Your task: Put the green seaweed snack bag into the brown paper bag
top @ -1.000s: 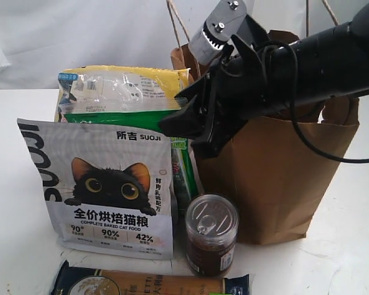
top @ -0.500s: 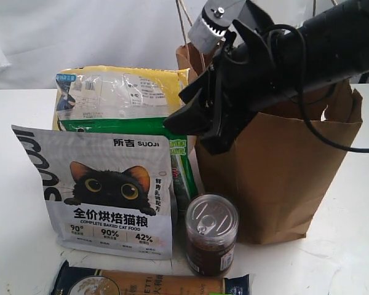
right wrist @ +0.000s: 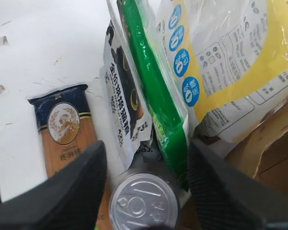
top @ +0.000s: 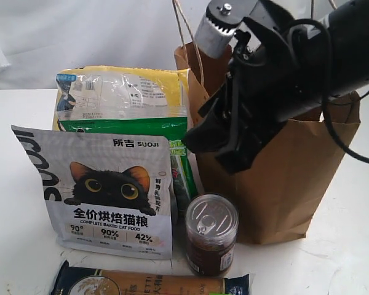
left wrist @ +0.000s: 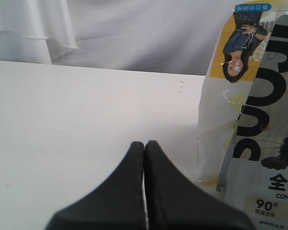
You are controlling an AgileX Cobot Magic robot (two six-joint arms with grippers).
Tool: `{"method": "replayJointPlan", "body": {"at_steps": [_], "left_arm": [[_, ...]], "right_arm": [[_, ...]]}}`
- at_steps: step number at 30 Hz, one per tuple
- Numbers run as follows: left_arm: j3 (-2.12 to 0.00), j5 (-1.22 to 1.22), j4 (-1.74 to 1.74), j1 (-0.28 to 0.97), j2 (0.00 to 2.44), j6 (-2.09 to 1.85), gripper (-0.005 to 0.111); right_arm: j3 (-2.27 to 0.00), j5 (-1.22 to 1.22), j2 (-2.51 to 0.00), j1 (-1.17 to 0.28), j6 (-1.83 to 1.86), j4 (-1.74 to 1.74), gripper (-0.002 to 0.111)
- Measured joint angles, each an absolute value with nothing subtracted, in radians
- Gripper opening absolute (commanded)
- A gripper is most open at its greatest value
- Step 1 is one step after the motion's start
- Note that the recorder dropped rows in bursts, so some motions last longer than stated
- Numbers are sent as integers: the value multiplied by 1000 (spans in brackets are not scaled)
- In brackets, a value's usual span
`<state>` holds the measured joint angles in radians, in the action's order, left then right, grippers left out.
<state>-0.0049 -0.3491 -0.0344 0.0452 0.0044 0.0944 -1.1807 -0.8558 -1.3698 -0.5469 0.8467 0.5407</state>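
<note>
The green seaweed snack bag point(top: 141, 126) stands on edge between the grey cat-food pouch point(top: 104, 190) and the yellow-and-clear bag point(top: 120, 92); only its green top strip and right edge show. From above it is a narrow green band point(right wrist: 156, 91). The brown paper bag point(top: 283, 184) stands upright to its right. My right gripper point(top: 218, 144) hangs open in front of the paper bag's left edge, above the can, holding nothing; its fingers point(right wrist: 72, 187) straddle the can and the green bag's lower end. My left gripper point(left wrist: 145, 146) is shut and empty over the bare table.
A lidded can point(top: 211, 241) stands in front of the paper bag's left corner. A flat pasta packet point(top: 147, 284) lies at the front edge. The cat-food pouch point(left wrist: 259, 143) stands close beside my left gripper. White cloth point(top: 80, 37) hangs behind the table.
My right gripper has swung rightward and down, from over the green bag's top edge to the front of the paper bag's left side. The bags have barely moved.
</note>
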Motion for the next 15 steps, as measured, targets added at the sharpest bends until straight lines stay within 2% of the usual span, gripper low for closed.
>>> {"method": "replayJointPlan", "body": {"at_steps": [8, 15], "left_arm": [[-5, -349, -34, 45, 4, 94, 0], [-5, -349, -34, 45, 4, 94, 0]], "right_arm": [[-1181, -978, -1345, -547, 739, 545, 48], [-1070, -859, -1342, -547, 737, 561, 48]]}}
